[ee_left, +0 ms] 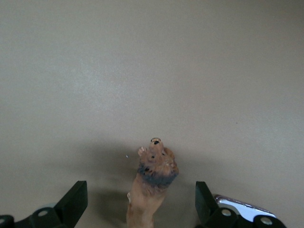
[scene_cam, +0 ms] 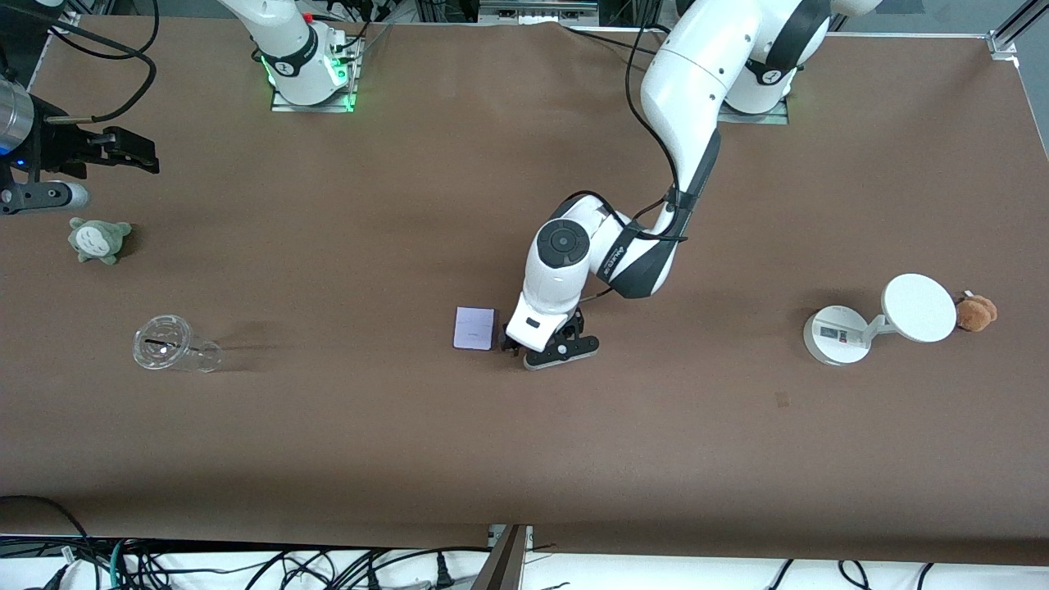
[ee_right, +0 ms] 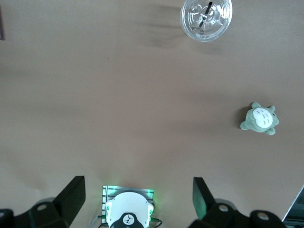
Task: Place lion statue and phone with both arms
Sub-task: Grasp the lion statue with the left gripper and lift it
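The lion statue (ee_left: 151, 183), orange-brown with a darker mane band, lies on the brown table between the fingers of my left gripper (ee_left: 140, 202). The jaws stand wide apart on either side of it and do not touch it. In the front view my left gripper (scene_cam: 515, 351) is low over the table's middle, beside the pale lavender phone (scene_cam: 474, 328), and it hides the lion. My right gripper (scene_cam: 135, 156) is open and empty, held high at the right arm's end of the table; its own view (ee_right: 137, 199) looks down on its base.
A clear plastic cup (scene_cam: 168, 344) stands upright toward the right arm's end, with a grey-green plush (scene_cam: 98, 239) farther from the front camera. A white round-based stand with disc (scene_cam: 885, 319) and a brown plush (scene_cam: 977, 312) sit toward the left arm's end.
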Robot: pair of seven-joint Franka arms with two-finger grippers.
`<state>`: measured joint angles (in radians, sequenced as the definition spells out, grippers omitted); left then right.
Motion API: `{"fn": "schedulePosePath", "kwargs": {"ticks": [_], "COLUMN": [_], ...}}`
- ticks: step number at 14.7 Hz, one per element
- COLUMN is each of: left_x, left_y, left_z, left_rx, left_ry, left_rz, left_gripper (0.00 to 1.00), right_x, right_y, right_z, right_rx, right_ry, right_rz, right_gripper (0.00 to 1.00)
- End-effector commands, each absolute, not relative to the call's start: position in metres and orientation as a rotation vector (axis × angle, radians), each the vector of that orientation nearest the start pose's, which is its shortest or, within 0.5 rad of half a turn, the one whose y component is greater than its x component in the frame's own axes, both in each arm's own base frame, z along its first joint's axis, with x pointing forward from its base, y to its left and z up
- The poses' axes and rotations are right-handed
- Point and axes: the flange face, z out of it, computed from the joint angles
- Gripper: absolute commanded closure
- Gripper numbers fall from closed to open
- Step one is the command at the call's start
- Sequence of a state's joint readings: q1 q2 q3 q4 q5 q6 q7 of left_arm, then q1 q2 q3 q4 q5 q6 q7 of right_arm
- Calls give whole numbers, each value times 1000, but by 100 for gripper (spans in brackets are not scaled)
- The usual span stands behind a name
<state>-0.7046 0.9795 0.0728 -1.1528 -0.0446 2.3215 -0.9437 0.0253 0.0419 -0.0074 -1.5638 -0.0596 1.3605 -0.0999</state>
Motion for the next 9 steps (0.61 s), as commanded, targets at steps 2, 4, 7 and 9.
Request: {"fn": "schedulePosePath", "kwargs": {"ticks": [2, 4, 7, 9], "left_x": [621, 618, 616, 618], "left_y": [-490, -493, -496, -492], "left_z": [207, 206, 206, 205], "left_rx": [-3215, -3213, -3216, -3212], "left_ry": [-458, -450, -432, -423], "left_rz": [-301, -300, -302, -299], "left_gripper": [9, 31, 57, 74], "right_x": [542, 542, 542, 542], "right_y": [1, 1, 1, 1], "right_z": [592, 592, 592, 592], "right_rx": [-3156, -3156, -3156, -3156], "right_ry": [-179, -179, -179, -179], "right_rz": [384, 384, 384, 384], "right_gripper": [0, 0, 0, 0]}}
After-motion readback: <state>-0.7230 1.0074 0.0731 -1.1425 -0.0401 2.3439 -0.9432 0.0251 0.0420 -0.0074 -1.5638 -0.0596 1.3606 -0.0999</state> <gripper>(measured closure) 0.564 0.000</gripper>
